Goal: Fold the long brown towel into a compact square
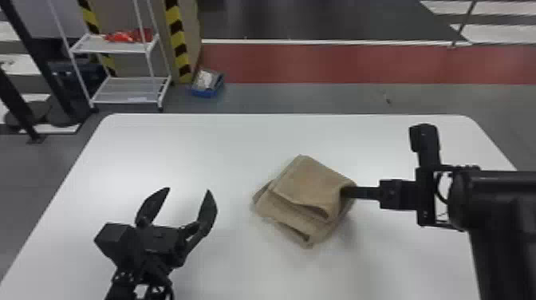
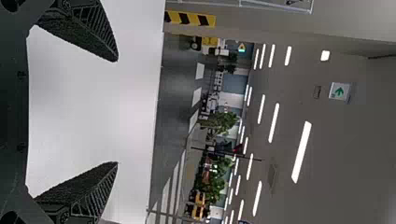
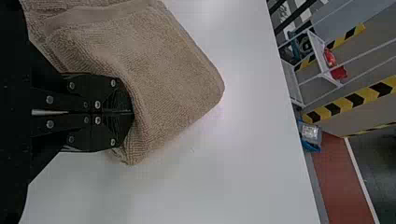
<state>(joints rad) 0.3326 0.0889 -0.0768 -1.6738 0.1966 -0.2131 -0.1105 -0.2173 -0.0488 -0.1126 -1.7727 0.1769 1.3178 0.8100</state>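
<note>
At the right-arm side of the brown towel (image 1: pixel 305 179), right gripper (image 1: pixel 346 192) in from the side, fingers together, apparently clamped on the folded edge; how many layers are between them, cannot tell. Cloth humps and creases around the fingertips. Towel sits near the middle of the white table (image 1: pixel 191 147), already a small, layered packet, set askew. Top layer does not line up with those beneath: lower layers jut out on the near side and toward the left arm, and a gap opens under the top flap.

Left gripper (image 1: pixel 188 190) over the table, beside the packet and well apart from it, fingers spread, nothing between them.

Risks, as I judge them. If only the upper layer is pinched, a pull would peel the fold open or skew it further. If the whole stack is pinched, a pull could drag the packet round, since nothing pins the far side. Letting go with the fingers deep in the crease may snag terry loops and leave a raised lip. Pressing flat now would likely set the stagger: compact, but not square. Slow release, then edge-truing, looks safest.
</note>
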